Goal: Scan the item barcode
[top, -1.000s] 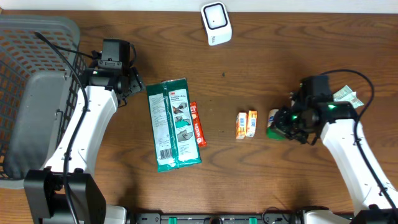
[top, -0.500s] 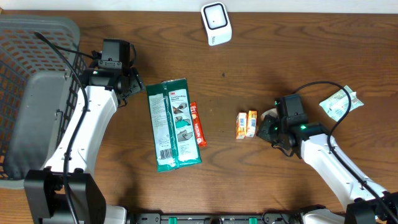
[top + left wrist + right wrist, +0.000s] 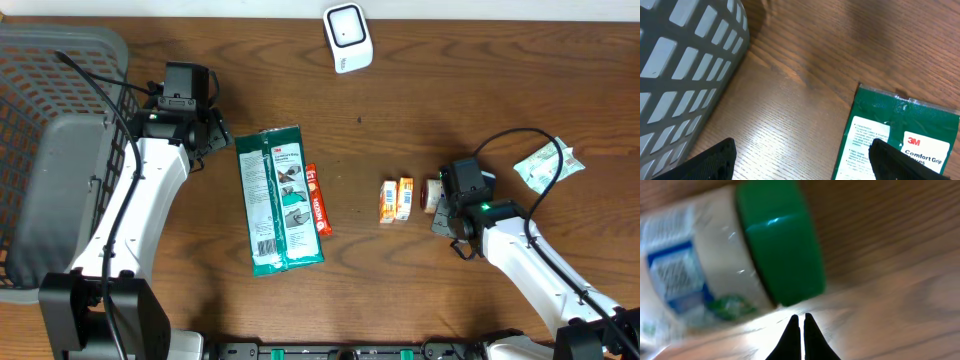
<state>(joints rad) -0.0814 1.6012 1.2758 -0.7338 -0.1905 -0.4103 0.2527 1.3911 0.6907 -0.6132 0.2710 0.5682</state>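
A small white bottle (image 3: 715, 265) with a green cap (image 3: 780, 245) lies on its side on the wooden table. In the overhead view the bottle (image 3: 432, 194) shows just left of my right wrist. My right gripper (image 3: 800, 319) (image 3: 443, 212) is shut with nothing between its fingers, its tips just below the cap. The white scanner (image 3: 347, 38) stands at the far edge. My left gripper (image 3: 800, 161) (image 3: 213, 135) is open over bare wood, between the basket and a green 3M packet (image 3: 900, 135) (image 3: 280, 200).
A grey basket (image 3: 40, 120) (image 3: 685, 65) fills the left side. A red bar (image 3: 317, 200) lies beside the green packet. Two small orange boxes (image 3: 397, 199) sit left of the bottle. A crumpled green-and-white packet (image 3: 545, 165) lies at the right.
My right arm has swung left and toward the front edge, bringing its shut gripper beside the bottle. The crumpled packet is now uncovered. The left arm has not moved.
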